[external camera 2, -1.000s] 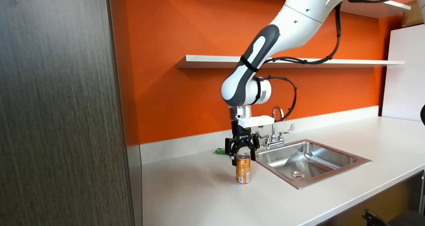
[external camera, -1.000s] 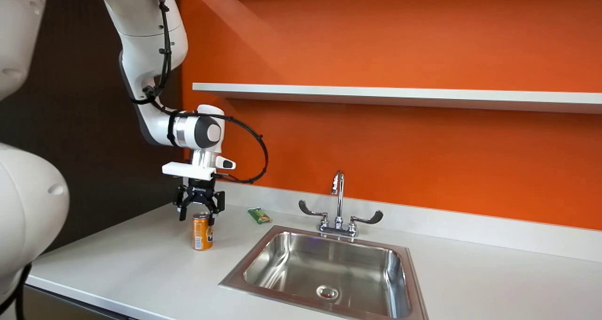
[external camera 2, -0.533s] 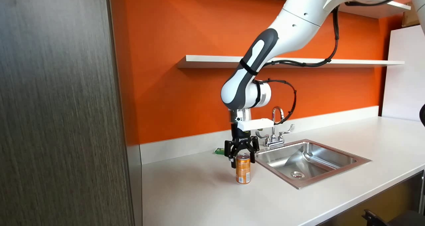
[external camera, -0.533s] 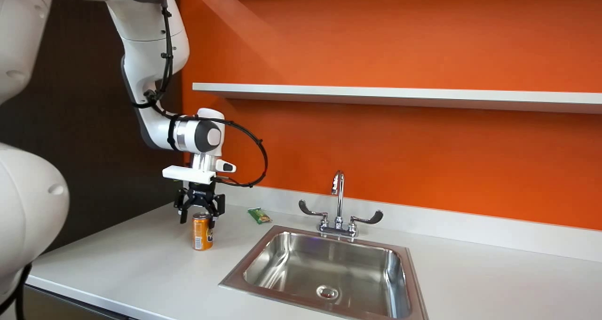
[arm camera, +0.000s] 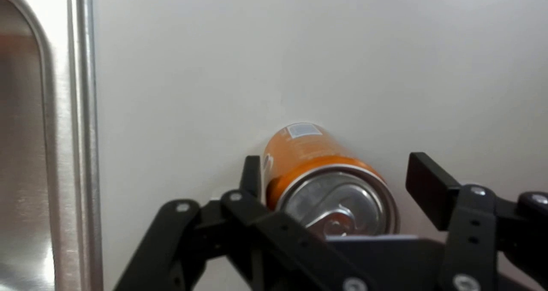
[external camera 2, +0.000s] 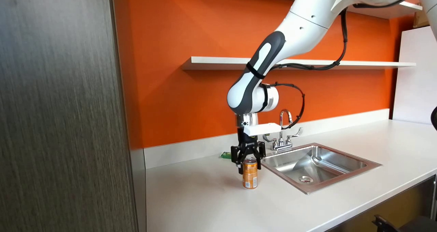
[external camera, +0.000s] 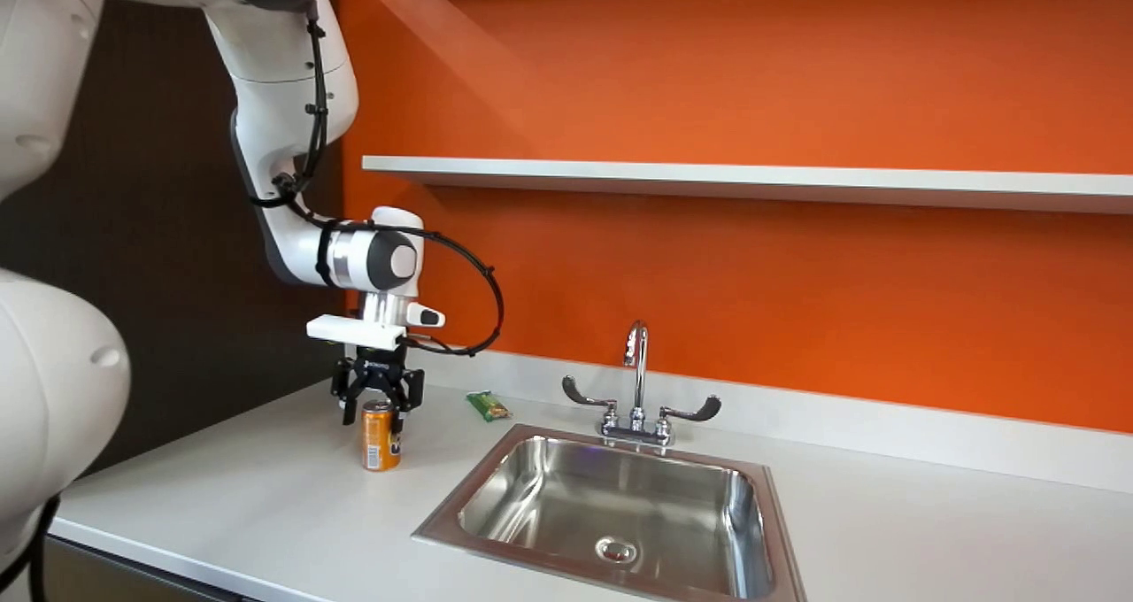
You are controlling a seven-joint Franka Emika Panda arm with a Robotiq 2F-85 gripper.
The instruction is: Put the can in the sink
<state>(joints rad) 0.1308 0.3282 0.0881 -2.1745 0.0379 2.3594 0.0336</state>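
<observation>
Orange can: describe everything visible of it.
The can is an orange cylinder, metallic-looking, with pale barcode-like patches low on its side and part of a dark marking. The wrist view shows a silvery rim and top with a pull tab; the gripper hides part of that top, so whether it is opened is unclear. It stands upright on the white counter, beside the sink, between the open gripper's fingers. Contact with the nearer finger is unclear; the other stands apart.

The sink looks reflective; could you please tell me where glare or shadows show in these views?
Both exterior views: bright streaks on the stainless-steel sink, darker orange wall under the white shelf; wrist view: white glare on the sink at lower left, faint shadow beside the orange drink can.
</observation>
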